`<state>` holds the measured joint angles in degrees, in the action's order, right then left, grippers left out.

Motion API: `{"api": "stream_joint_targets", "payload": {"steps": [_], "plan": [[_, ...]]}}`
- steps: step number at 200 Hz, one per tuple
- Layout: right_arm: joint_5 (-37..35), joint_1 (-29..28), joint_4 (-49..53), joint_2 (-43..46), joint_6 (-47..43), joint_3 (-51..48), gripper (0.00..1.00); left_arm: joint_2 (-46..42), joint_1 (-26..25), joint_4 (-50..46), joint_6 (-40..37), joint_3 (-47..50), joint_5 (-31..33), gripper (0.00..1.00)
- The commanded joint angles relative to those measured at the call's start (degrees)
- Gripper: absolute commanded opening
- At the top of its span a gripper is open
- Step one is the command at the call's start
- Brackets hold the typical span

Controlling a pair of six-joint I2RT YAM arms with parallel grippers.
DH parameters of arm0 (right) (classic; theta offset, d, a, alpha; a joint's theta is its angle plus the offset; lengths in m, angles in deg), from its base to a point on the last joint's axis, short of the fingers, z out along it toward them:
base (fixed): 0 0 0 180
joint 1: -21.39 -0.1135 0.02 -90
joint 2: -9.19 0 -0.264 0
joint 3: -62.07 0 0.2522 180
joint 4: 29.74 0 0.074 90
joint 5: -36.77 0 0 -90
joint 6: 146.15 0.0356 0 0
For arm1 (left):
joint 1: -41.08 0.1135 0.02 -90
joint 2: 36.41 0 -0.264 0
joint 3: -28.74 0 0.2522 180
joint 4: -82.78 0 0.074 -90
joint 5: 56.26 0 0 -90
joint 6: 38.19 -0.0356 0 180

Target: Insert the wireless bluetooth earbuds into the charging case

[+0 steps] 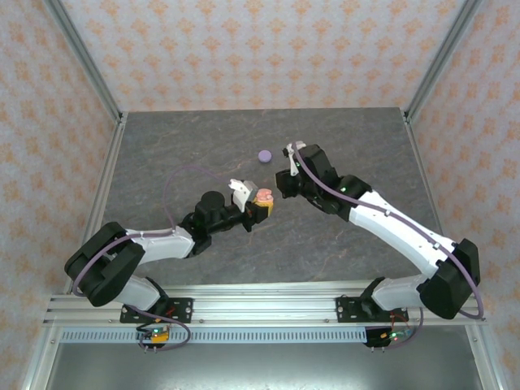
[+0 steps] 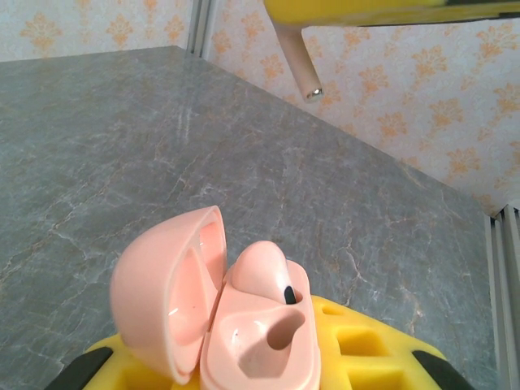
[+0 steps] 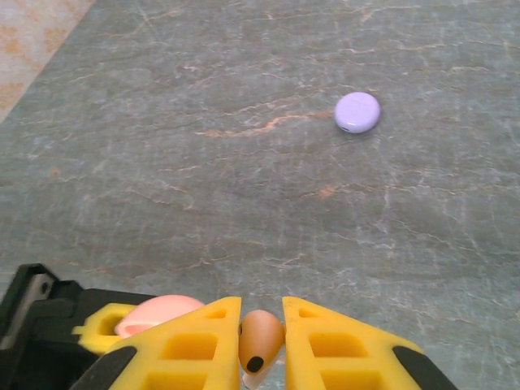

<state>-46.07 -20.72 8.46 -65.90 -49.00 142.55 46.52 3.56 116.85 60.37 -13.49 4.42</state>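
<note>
The left gripper is pinching the pink case low between its yellow pads, at the middle of the overhead view. The case lid is thrown back to the left. The right gripper is pressed together on a pink earbud at the bottom centre of its wrist view. From the left wrist camera, that bud's stem hangs at the top centre, well above the case, with its metal tip slanting toward the lower right.

To my eye the step in hand is bringing this bud down into the empty socket, the nearer one, at the bottom of the left wrist view. To do it well, I'd get the stem lined up over that hollow first. I'd then turn the bud so its curve mirrors the seated earbud just beside it, and lower it straight and slowly. Coming in at a slant would likely catch the rim or nudge the neighbour. The arm with the case ought to hold steady, and the pinch should let go only once the bud sits flush.

The bud is tiny, glossy and pale pink, with a rounded head, a dark oval spot and a short stem. It looks slippery to me, and easy to twist in the pads. A lilac case, shut, lies on the grey table at the upper right of the right wrist view, well apart.
</note>
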Motion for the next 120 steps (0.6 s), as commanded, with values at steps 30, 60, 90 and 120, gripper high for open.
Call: {"api": "stream_joint_targets", "payload": {"steps": [30,60,90,120], "plan": [[0.9,-3.1,-2.9,1.4,-1.8,0.5,0.18,0.0,-0.4,2.6,-1.8,-2.7,-1.8,0.08],[2.1,-3.2,-3.2,1.4,-1.7,0.7,0.18,-0.1,-0.4,1.5,-1.3,-3.9,-1.8,0.08],[2.4,-3.2,-3.3,1.5,-1.7,0.6,0.18,0.4,-0.4,0.0,-0.1,-5.6,-2.6,0.08],[2.7,-3.2,-3.5,1.5,-1.6,0.5,0.18,1.1,-0.3,-1.0,0.7,-6.8,-2.8,0.08]]}}
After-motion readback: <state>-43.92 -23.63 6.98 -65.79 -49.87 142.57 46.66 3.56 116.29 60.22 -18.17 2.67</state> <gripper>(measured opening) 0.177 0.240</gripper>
